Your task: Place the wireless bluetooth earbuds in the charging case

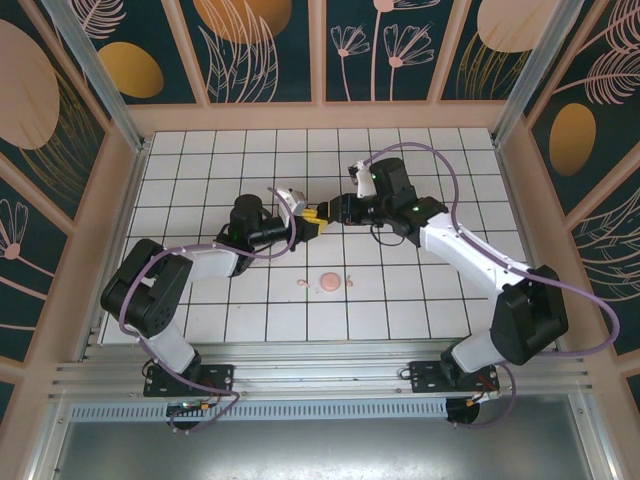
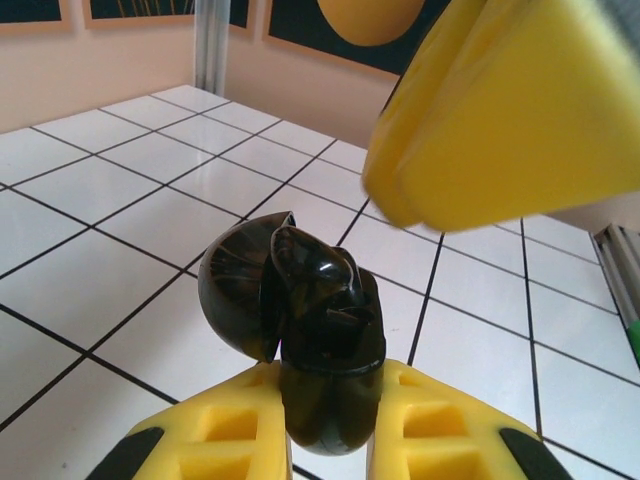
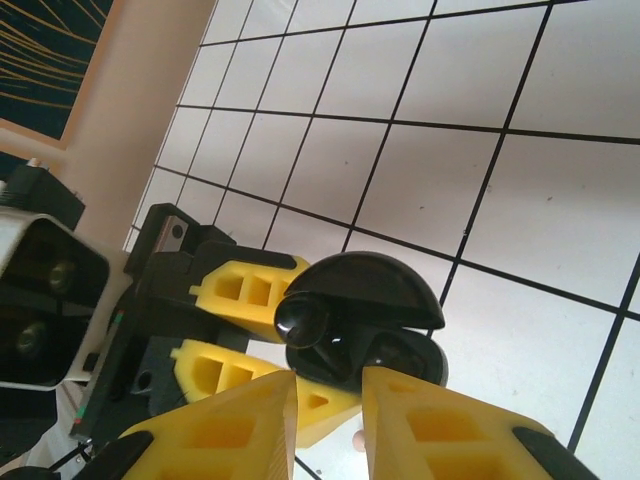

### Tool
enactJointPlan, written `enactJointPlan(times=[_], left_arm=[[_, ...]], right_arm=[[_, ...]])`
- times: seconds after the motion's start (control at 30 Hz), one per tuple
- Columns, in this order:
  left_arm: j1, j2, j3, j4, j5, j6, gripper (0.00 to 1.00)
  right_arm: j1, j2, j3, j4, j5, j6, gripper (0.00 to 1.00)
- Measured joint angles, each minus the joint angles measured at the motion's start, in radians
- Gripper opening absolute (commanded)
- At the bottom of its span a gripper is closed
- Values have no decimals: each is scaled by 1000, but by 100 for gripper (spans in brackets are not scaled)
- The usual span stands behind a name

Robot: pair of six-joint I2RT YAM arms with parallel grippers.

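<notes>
Counted: two hands, namely left hand point(image 2: 330, 425) and right hand point(image 3: 328, 405). One bench point(image 1: 200, 160). One black charging case point(image 2: 240, 285); one glossy black earbud point(image 3: 304, 322) made out inside, any more unclear. One pink round case point(image 1: 328, 283); two small pink pieces point(image 1: 304, 285) just beside it.

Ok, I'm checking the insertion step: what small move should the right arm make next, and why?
Probably back the right end effector slightly off the black charging case. Its fingers stand parted with nothing between them, a black earbud seems to sit in the open case, and the left end effector grips the case.
</notes>
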Motion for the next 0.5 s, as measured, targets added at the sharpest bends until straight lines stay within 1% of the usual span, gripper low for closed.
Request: enactJointPlan(times=[0.3, 0.5], left_arm=[[0, -1, 1, -68, -16, 77, 5], [0, -1, 5, -96, -23, 97, 5]], right_arm=[[5, 13, 135, -166, 81, -3, 32], [31, 91, 237, -258, 126, -10, 35]])
